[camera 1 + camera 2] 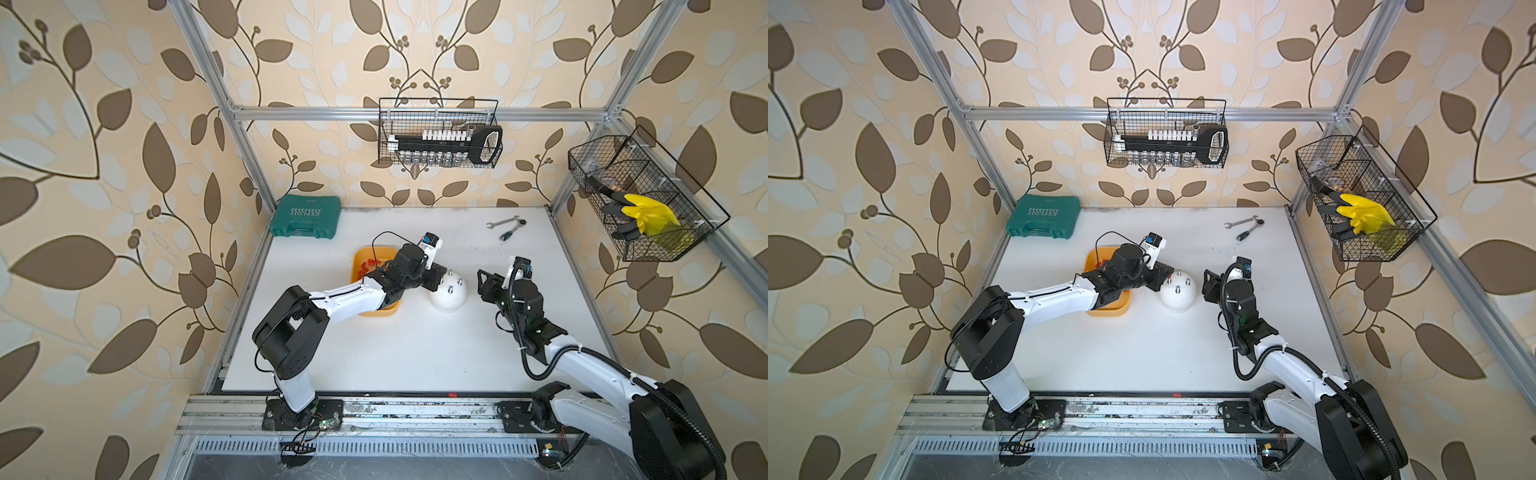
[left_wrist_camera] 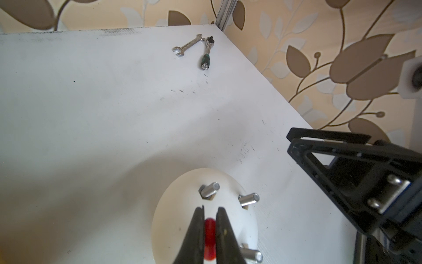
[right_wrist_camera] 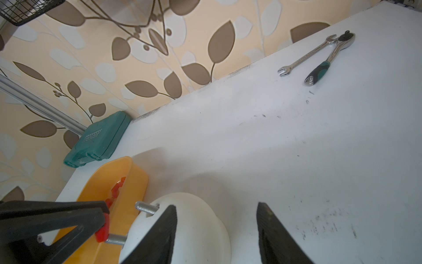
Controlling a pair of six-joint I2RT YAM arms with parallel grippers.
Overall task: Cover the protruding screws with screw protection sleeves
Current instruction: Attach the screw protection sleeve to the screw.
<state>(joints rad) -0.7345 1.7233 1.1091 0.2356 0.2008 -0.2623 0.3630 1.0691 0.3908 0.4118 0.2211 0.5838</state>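
Mid-table, between the two arms: the white dome, with protruding screws fanning out of its top. Three of them bare and grey in both top views, each leaning outward its own way, no two parallel.

Clamped narrow in the left gripper: one red screw protection sleeve, squeezed between both fingers, right over the dome on the tray side. From the right wrist, a cleaner look: long axis of the sleeve set steeply across the line of the fourth stud, one side toward the dome, meeting the threaded tip. Slipped on or only touching? Cannot tell. Only the stud aimed away from the dome toward the yellow tray.

More red sleeves heaped loose inside that tray, just beside the dome, partly under the left arm.

Over to the right gripper: spread wide, gripping nothing, just beside the dome on the side away from the tray, a sliver of white table between them in both top views. In its own wrist view, one finger crossing in front of the dome, the other out over bare table.

Far back right, touching at their heads: a wrench and a ratchet. Far back left, a green case, shut.
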